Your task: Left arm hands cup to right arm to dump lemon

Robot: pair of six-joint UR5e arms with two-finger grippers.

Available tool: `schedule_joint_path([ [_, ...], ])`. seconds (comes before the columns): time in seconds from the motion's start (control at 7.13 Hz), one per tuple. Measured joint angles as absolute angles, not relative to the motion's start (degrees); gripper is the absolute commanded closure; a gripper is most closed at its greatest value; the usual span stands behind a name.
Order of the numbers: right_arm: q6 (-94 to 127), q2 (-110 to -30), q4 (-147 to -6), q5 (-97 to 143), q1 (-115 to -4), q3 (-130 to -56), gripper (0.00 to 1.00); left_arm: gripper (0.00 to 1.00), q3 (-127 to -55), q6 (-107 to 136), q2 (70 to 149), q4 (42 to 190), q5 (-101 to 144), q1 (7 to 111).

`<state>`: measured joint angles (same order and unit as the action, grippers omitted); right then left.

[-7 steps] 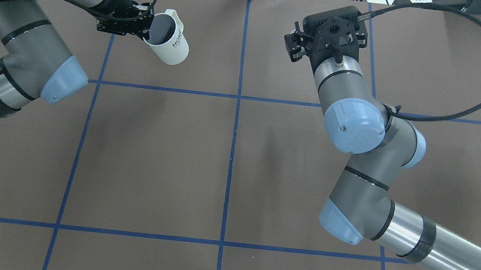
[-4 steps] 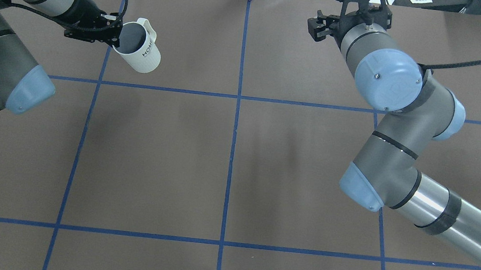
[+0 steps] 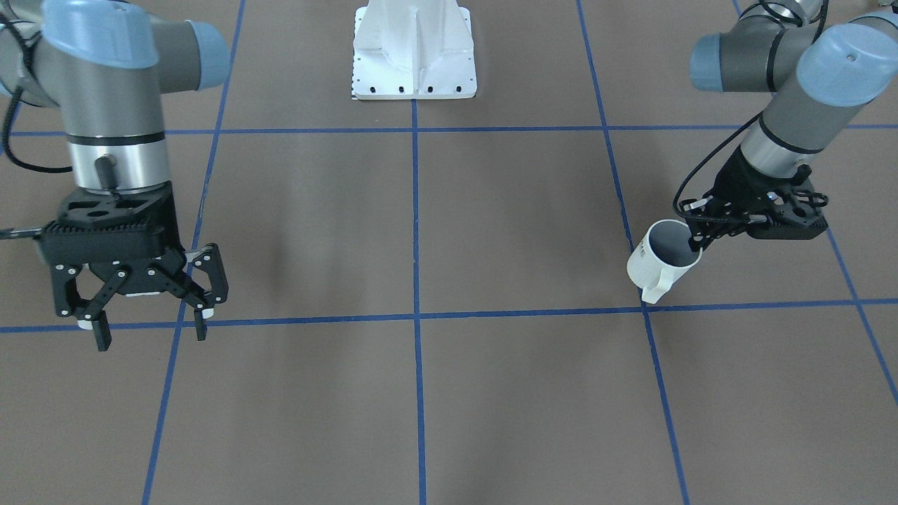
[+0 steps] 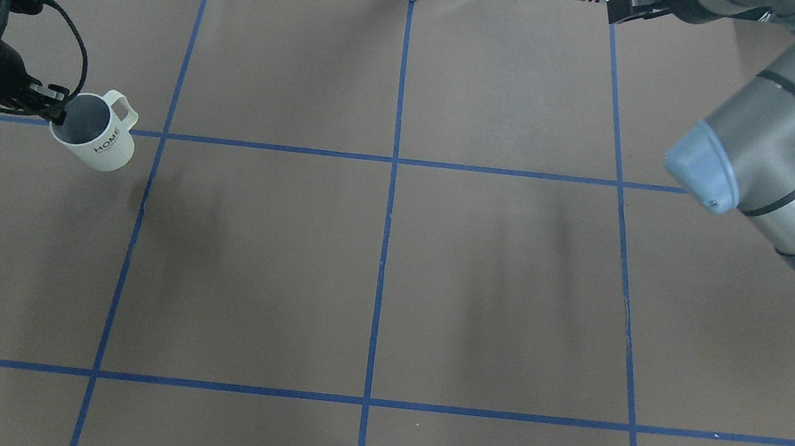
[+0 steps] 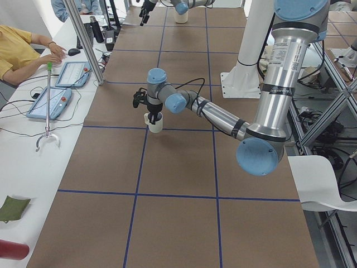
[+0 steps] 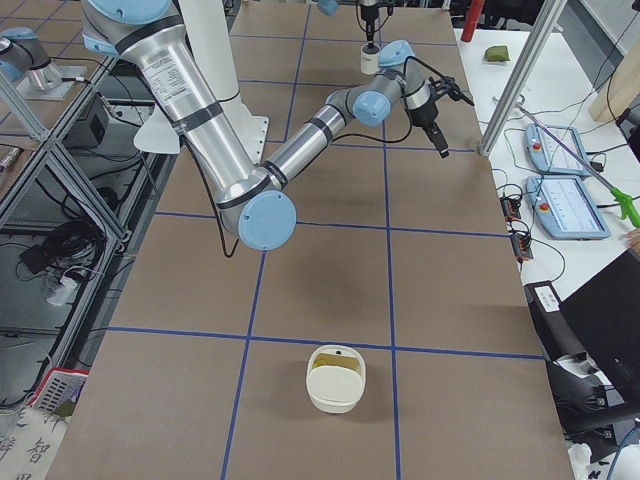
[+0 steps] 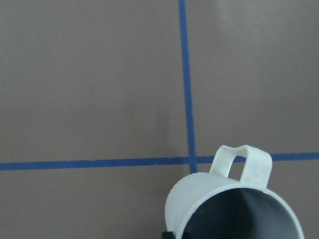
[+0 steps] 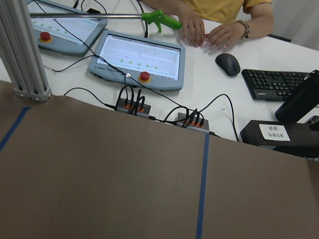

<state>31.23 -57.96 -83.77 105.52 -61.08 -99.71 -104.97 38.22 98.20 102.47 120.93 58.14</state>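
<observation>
The black left end effector pinches the rim of the white cup at the left side of the brown worktop, the black right end effector hangs open far away, so passing looks done.

We see a brown table cover gridded with blue tape. Beyond its edge at twelve o'clock, a white bench carries two touch panels, a keyboard, a mouse and, perhaps, cable hubs; an aluminium post stands at ten o'clock
</observation>
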Motion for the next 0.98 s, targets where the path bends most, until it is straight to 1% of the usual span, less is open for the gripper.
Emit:
schedule_joint_path([
  [0.28,15.5,-58.3,-85.9,123.4,-71.1,-95.5,0.00,1.00,-104.8,31.9,94.8,102.7,121.1,58.4],
  [0.56,3.8,-61.5,-86.1,131.0,-77.0,-91.8,0.00,1.00,-103.8,29.5,93.7,102.8,121.8,58.6],
  [0.7,1.9,-62.8,-87.4,132.2,-78.7,-91.2,0.00,0.63,-102.8,29.2,93.5,103.0,122.2,58.6],
  [0.84,0.9,-63.8,-89.7,133.1,-79.9,-90.7,0.00,0.01,-102.2,29.1,93.5,103.2,122.4,58.6],
  [0.98,0.4,-65.3,-91.3,132.9,-80.4,-90.7,0.00,0.00,-101.9,29.0,93.4,103.3,122.5,58.6],
])
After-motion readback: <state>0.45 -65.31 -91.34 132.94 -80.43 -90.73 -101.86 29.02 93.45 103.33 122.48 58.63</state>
